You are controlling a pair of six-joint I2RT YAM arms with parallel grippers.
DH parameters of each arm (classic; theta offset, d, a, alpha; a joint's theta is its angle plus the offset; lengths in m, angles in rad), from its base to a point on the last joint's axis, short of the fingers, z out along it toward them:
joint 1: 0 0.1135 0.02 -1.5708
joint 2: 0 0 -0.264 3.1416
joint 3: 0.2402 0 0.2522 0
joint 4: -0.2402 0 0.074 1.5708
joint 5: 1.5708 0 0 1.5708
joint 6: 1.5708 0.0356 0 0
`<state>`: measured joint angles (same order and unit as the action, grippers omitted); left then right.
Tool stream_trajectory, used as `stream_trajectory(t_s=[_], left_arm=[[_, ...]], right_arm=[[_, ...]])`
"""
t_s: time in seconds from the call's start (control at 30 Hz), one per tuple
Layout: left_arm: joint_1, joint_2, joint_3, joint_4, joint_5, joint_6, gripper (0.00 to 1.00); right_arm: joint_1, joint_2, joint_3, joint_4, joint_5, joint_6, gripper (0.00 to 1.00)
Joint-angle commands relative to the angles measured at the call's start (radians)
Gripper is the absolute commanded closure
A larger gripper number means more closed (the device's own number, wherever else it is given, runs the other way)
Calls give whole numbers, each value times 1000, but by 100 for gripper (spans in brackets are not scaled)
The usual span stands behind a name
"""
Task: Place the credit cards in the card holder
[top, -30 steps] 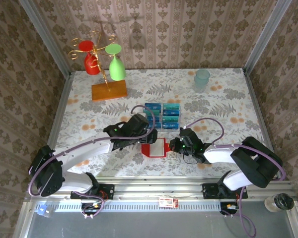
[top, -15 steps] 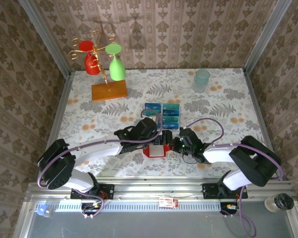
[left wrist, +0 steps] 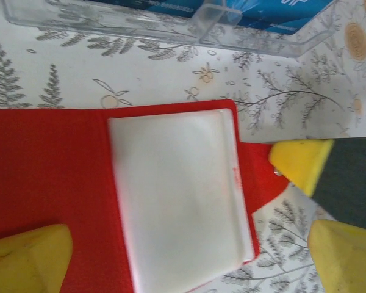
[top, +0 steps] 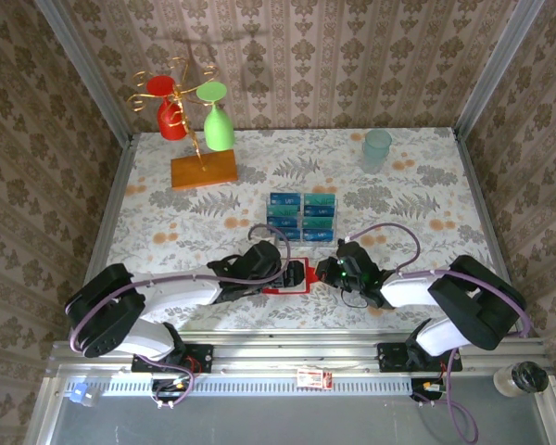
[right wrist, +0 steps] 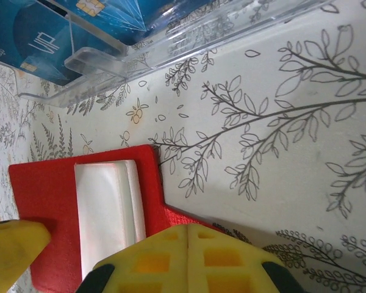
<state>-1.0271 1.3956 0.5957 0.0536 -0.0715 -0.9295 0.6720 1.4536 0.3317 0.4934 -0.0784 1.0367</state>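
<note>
your left gripper [left wrist: 186, 253] hangs spread wide over the open red card holder [left wrist: 55, 165], flat on the table [top: 398, 204] just before the clear rack [left wrist: 219, 24] holding the blue credit cards [top: 301, 216]. your right gripper [right wrist: 189, 244] pinches the holder's right edge.

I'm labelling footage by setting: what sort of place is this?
Probably a robot test booth: wallpapered walls close in a floral table; left arm and right arm sit on a rail.

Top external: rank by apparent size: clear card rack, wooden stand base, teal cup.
1. clear card rack
2. wooden stand base: close second, and it sits farther from the camera, so this gap is unsure
3. teal cup: clearly smallest
</note>
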Motion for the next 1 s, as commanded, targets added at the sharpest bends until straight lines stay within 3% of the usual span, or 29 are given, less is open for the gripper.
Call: stream_trajectory(t_s=[0.0, 0.27, 0.57, 0.97], left_arm=[[-2, -22, -39, 32, -67, 84, 0], [-4, -21, -92, 63, -105, 145, 0], [-11, -16, -101, 45, -136, 176, 0], [-41, 12, -97, 43, -161, 168, 0]], right_arm=[[8, 1, -42, -90, 63, 28, 100], [15, -6, -21, -124, 73, 26, 100], [15, -49, 115, -277, 35, -104, 100], [16, 44, 294, -369, -106, -232, 99]])
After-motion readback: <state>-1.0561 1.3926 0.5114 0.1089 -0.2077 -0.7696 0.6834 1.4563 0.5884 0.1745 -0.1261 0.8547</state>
